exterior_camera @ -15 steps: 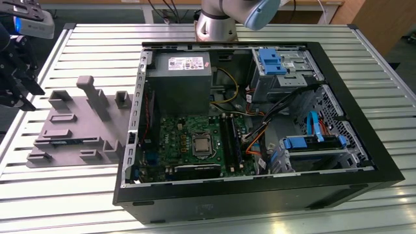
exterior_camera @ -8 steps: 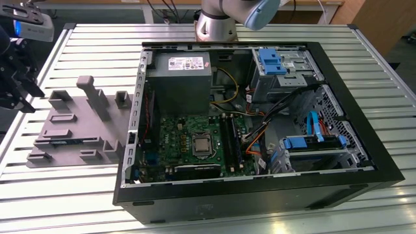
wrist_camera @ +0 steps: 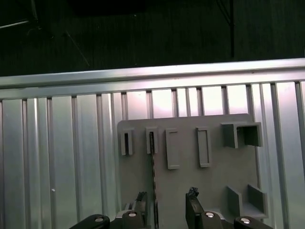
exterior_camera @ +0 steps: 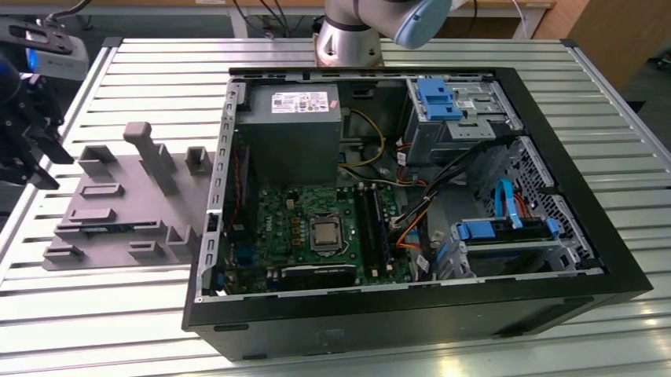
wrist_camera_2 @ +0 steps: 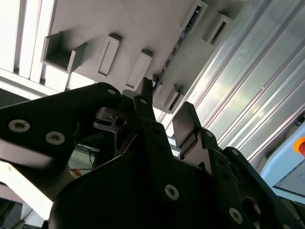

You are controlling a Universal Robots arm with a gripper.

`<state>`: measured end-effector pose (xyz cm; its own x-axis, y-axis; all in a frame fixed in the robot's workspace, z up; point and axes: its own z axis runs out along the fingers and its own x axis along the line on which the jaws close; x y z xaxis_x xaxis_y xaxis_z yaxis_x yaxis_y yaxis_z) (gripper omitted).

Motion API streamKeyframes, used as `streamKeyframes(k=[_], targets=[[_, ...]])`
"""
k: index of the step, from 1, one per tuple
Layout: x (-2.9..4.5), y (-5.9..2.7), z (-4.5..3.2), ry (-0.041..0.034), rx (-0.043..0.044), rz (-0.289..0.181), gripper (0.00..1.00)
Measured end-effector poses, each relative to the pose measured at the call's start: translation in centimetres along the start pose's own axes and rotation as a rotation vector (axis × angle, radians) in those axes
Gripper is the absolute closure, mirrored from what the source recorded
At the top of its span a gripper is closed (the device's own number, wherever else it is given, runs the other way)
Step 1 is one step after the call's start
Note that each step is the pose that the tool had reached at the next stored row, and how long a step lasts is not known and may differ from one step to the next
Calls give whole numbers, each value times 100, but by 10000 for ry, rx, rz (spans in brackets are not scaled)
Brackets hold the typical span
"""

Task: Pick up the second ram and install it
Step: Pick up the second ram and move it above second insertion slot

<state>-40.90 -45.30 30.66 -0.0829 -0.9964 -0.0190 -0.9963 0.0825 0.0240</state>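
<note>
Gripper (wrist_camera: 167, 202) hovers above the grey plastic fixture plate (wrist_camera: 214, 181) on the ribbed aluminium desk (wrist_camera: 62, 157), fingers (wrist_camera: 193, 202) apart. The second ram (wrist_camera: 153, 171), a thin dark stick, stands on edge between them, ungripped.

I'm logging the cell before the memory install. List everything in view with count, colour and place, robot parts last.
Table: one, silver, slatted, under everything.
Computer case: one, black, open, on the table.
Power supply: one, grey, inside the case.
Motherboard: one, green, on the case floor.
Drive brackets: two, blue, in the case toward the exterior view's right.
Fixture plate: one, grey with raised blocks, on the table at the exterior view's left of the case.
Second ram: one, dark, thin, on edge in a fixture plate slot.
Arm: one, silver base, behind the case.
Tool: one, black, open, above the fixture plate, not gripping the ram.
</note>
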Motion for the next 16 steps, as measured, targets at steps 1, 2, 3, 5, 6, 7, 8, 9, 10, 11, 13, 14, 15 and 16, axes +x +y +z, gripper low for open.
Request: streamKeyframes(k=[1, 2, 3, 5, 6, 7, 8, 9, 10, 11, 13, 14, 15, 16], targets=[[1, 4, 19, 0, 1, 0, 55], [3, 7, 37, -1, 1, 0, 55], [4, 9, 55, -1, 1, -1, 55], [5, 13, 89, -1, 1, 0, 55], [6, 14, 104, -1, 1, 0, 55], [7, 15, 117, -1, 1, -1, 55], [7, 16, 125, 0, 1, 0, 55], [7, 17, 125, 0, 0, 0, 55], [7, 16, 125, 0, 0, 0, 55], [7, 16, 125, 0, 0, 0, 55], [7, 16, 132, -2, 2, 0, 55], [7, 16, 141, -3, 3, 0, 55], [7, 16, 152, -1, 1, 0, 55], [8, 16, 164, -1, 1, 0, 55]])
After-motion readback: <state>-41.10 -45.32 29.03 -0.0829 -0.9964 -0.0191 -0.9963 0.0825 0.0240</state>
